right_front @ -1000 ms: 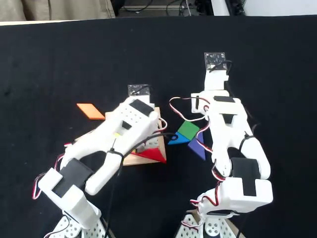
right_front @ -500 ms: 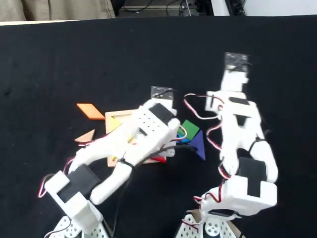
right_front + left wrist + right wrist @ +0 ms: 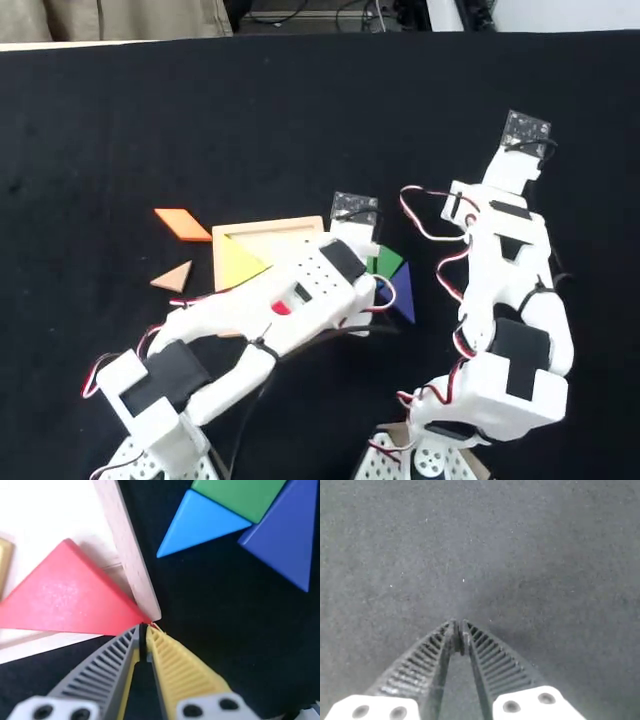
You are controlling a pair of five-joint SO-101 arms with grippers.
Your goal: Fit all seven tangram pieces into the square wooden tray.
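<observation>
The square wooden tray [image 3: 268,228] holds a yellow triangle [image 3: 240,262], and its wall [image 3: 127,555] frames a red triangle [image 3: 70,600]. My left gripper [image 3: 145,630] is shut with nothing in it, and its tips sit at the tray's corner against the red triangle's point. Just outside that wall lie a light blue triangle [image 3: 200,520], a green square [image 3: 240,495] and a dark blue triangle [image 3: 287,535]. The left arm [image 3: 290,300] lies across the tray's near half. My right gripper [image 3: 458,632] is shut over bare black cloth, away from the pieces.
An orange parallelogram [image 3: 183,223] and a small pale orange triangle [image 3: 172,277] lie on the cloth left of the tray. The right arm [image 3: 505,260] stands to the right of the green square [image 3: 385,262] and dark blue triangle [image 3: 403,295].
The left arm swung right across the tray, uncovering the yellow and pale orange triangles and covering the light blue one. The right arm pulled back to the far right.
</observation>
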